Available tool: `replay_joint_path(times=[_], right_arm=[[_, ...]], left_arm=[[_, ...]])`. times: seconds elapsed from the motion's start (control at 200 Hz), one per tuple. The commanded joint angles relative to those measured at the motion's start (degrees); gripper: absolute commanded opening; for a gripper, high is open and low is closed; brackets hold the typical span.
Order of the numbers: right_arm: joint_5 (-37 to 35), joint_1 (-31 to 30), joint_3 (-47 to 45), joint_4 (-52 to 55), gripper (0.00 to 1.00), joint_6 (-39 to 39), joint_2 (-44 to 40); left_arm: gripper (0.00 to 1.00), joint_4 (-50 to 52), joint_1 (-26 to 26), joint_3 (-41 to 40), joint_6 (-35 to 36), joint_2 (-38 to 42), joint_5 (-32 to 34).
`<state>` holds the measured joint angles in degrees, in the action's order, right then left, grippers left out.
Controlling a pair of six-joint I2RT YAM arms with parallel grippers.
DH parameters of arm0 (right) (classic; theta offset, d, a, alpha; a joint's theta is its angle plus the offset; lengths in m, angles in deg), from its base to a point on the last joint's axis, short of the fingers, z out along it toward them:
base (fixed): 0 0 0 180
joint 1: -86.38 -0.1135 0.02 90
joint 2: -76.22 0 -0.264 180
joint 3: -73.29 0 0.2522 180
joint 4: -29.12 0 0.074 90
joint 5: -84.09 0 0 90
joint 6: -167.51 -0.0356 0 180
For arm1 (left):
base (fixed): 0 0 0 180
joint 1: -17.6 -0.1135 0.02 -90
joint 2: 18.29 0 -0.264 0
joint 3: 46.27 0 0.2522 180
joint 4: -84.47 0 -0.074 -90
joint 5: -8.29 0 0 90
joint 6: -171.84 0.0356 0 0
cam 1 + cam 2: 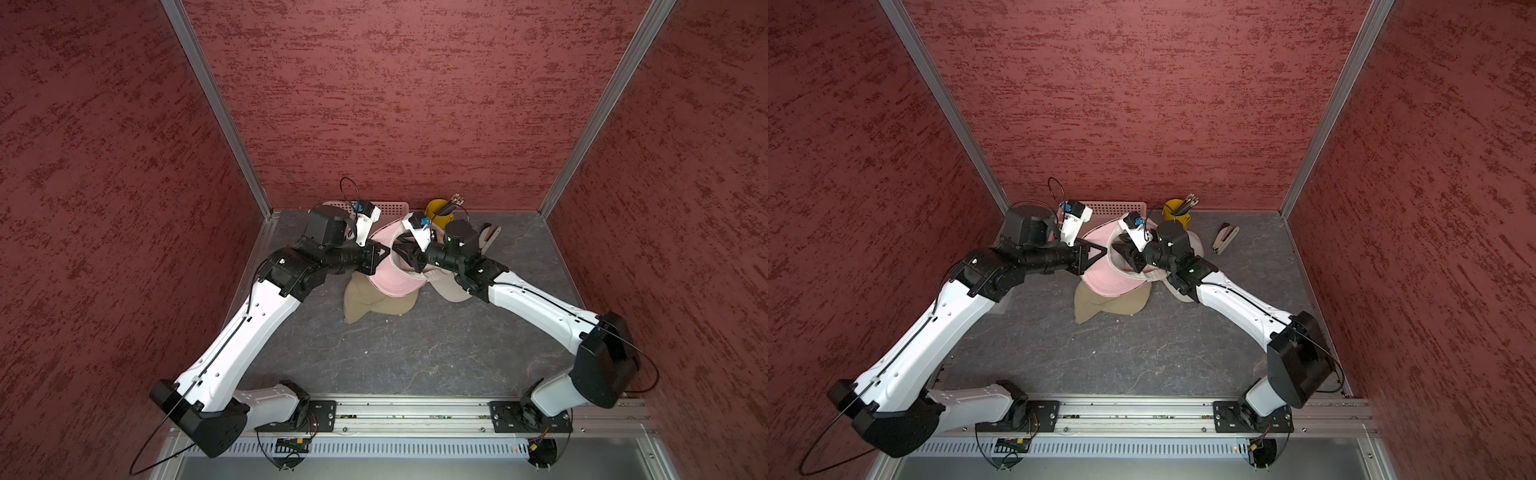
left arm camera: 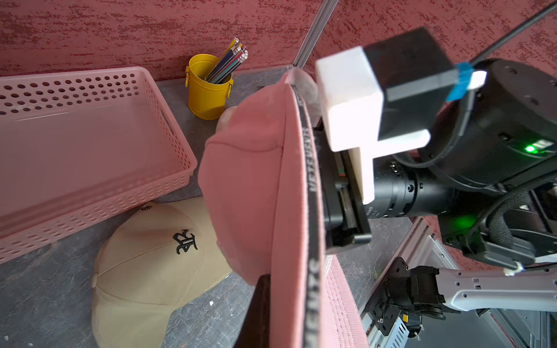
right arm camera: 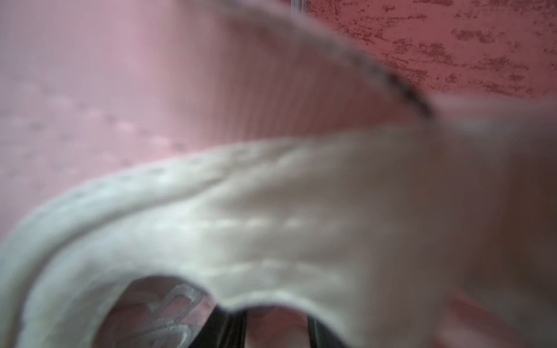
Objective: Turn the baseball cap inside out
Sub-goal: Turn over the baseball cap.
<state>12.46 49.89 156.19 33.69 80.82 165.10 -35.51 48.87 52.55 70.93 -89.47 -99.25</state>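
At the far middle of the grey, stone-veined tabletop (image 1: 415, 353), the pink ribbed-cotton baseball cap (image 1: 395, 282) hangs lifted between the two arms. It is above a tan twill cap with black embroidery (image 1: 374, 305) that lies flat on the table. The left gripper (image 1: 382, 253) is clenched on the pink cap's rim at its left side. The left wrist view shows a dark finger (image 2: 259, 301) against that edge, beside a black lettered tape. The right gripper (image 1: 399, 251) reaches into the crown from the right. Its wrist view is only a blur of pale stitched sweatband (image 3: 271, 211) and pink cloth, but it is part open and does not grip yet. I judge this to be the turning step itself, partly done at most. The next move calls for the left arm to hold the rim firm while the right presses the soft, seamed panels through the opening. The stiff curved brim will likely resist, and the limp crown should fold easily.
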Motion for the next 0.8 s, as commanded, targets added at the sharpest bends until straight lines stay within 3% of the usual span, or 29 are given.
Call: replay_joint_path(times=[0.0, 0.115, 0.25, 0.451, 0.546, 0.651, 0.796], right_arm=[[-9.8, 3.45, 1.05, -13.48, 0.31, -11.58, 0.76], [-16.92, 5.38, -1.43, -23.13, 0.35, -22.08, 0.55], [-23.66, 5.89, 0.73, -21.36, 0.39, -27.18, 1.15], [-23.14, 6.52, 3.54, -7.24, 0.41, -22.76, -0.92], [-21.28, 6.48, 4.83, 2.68, 0.42, -16.86, -2.7], [-12.19, 6.42, 5.15, 10.84, 0.42, -8.46, -3.35], [-1.89, 6.45, -1.83, 8.42, 0.49, -2.09, -8.6]], left_arm=[[0.0, -1.7, 1.59, -0.53, -1.58, 0.95, 1.03], [0.0, -3.05, 2.73, -2.2, -3.0, 0.83, 2.26], [0.0, -3.26, 4.74, -2.75, -3.34, -0.73, 3.55], [0.0, -2.7, 5.13, -2.02, -1.96, 0.86, 13.79], [0.0, -0.23, 5.12, 0.53, 0.78, 1.13, 19.15], [0.0, 1.76, 5.03, 3.54, 2.3, 0.63, 18.9], [0.0, 3.4, 4.73, 4.92, 1.91, 0.1, 16.68]])
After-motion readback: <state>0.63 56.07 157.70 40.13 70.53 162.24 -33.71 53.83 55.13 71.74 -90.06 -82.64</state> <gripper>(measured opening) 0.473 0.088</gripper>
